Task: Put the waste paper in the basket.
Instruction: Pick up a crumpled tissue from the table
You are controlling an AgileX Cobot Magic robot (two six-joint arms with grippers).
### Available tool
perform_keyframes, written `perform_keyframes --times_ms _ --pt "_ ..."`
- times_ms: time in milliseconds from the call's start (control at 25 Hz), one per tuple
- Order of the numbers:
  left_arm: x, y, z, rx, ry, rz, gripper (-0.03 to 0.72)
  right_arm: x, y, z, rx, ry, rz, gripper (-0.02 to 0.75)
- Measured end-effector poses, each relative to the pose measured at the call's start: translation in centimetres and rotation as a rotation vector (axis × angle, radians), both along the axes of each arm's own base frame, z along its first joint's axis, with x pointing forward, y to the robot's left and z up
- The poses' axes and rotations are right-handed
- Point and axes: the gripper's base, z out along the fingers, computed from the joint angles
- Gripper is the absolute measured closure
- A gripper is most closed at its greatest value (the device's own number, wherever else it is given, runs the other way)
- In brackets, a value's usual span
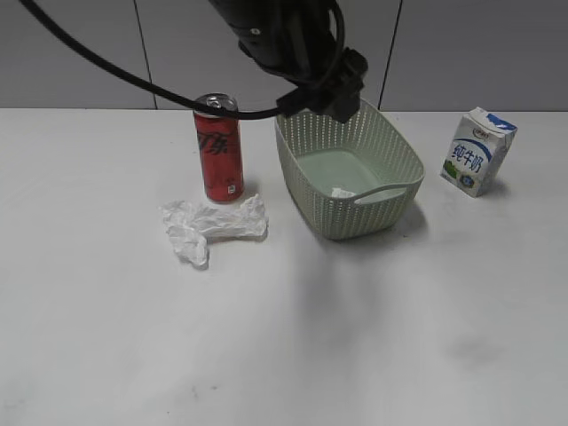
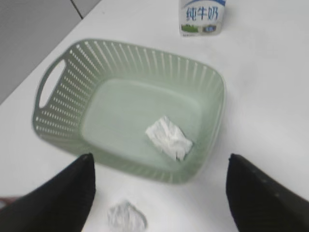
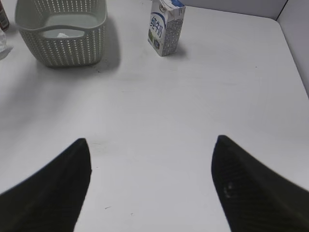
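Observation:
The pale green basket [image 1: 390, 146] stands at mid-table. The smaller paper wad [image 1: 342, 192] lies on its floor and also shows in the left wrist view [image 2: 169, 138] and the right wrist view [image 3: 62, 35]. The longer paper wad [image 1: 213, 226] lies on the table left of the basket, in front of the red can. A blurred end of it shows in the left wrist view [image 2: 126, 216]. My left gripper [image 1: 344, 99] hangs above the basket's back rim, open and empty [image 2: 160, 155]. My right gripper [image 3: 150, 140] is open and empty over bare table, out of the exterior view.
A red can [image 1: 218, 146] stands upright just left of the basket. A blue-and-white milk carton [image 1: 477, 151] stands to the right of the basket [image 3: 165, 26]. The white table has a raised wall at the right [image 3: 294, 29].

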Motion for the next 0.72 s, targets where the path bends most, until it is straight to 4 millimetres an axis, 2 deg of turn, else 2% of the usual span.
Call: perform_keyframes --times_ms 160,320,440,560,720 --pt "-1.2 3.0 2.6 0.066 0.082 0.046 0.073 0.0 0.0 0.0 0.0 0.0 0.0 0.149" --pt "0.1 7.0 3.0 0.094 0.155 0.201 0.077 0.0 0.0 0.0 -0.001 0.0 0.0 0.149" --pt "0.4 10.3 1.4 0.115 0.229 0.285 0.079 0.0 0.0 0.0 -0.001 0.0 0.0 0.149" --pt "-0.8 12.9 -0.7 0.114 0.249 0.34 0.083 0.0 0.0 0.0 -0.001 0.0 0.0 0.149" --pt "-2.7 14.9 -4.2 0.105 0.238 0.372 0.09 0.0 0.0 0.0 -0.001 0.0 0.0 0.149"
